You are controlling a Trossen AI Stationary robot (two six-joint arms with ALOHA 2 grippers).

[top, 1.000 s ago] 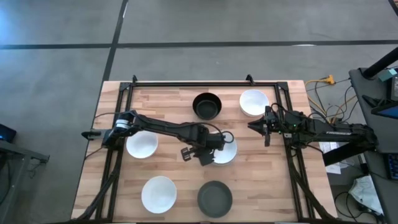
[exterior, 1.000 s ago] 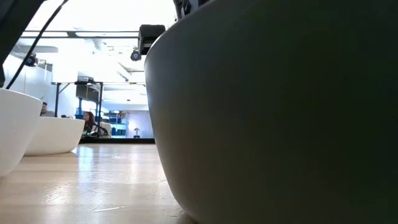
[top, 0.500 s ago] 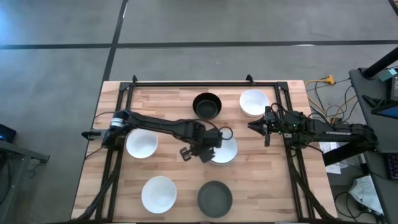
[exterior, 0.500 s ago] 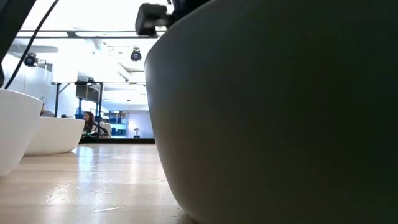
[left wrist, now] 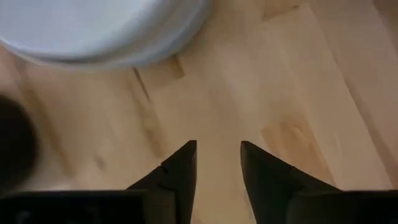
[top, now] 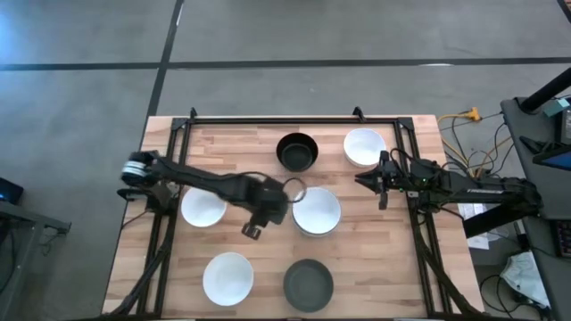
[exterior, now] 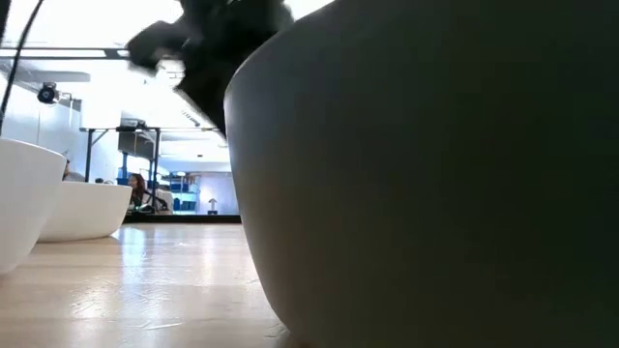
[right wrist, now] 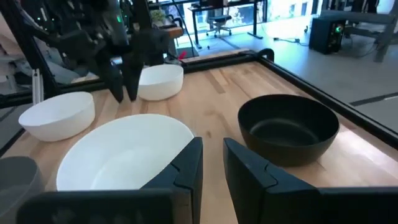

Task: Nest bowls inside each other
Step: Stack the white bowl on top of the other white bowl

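Observation:
A white bowl [top: 317, 211] sits mid-table, and rims of other bowls nested under it show in the left wrist view [left wrist: 106, 31]. Single bowls stand around it: black [top: 297, 151], white [top: 364, 147], white [top: 203, 207], white [top: 227, 278] and dark grey [top: 309, 284]. My left gripper [top: 275, 207] hangs just left of the middle bowl, fingers pointing down and open [left wrist: 217, 144] over bare wood. My right gripper [top: 375, 181] waits right of that bowl, fingers slightly apart [right wrist: 212, 162], with nothing between them.
A black frame [top: 294, 118] runs along the table's far edge and down both sides. The dark grey bowl [exterior: 426, 174] fills most of the low view. Bare wood lies between the middle bowl and the left white bowl, and along the near edge.
My left gripper has drawn back from the middle white bowl's left rim toward the table's left edge and now stands clear of it. The bowl has stayed where it was. My right arm has kept still.

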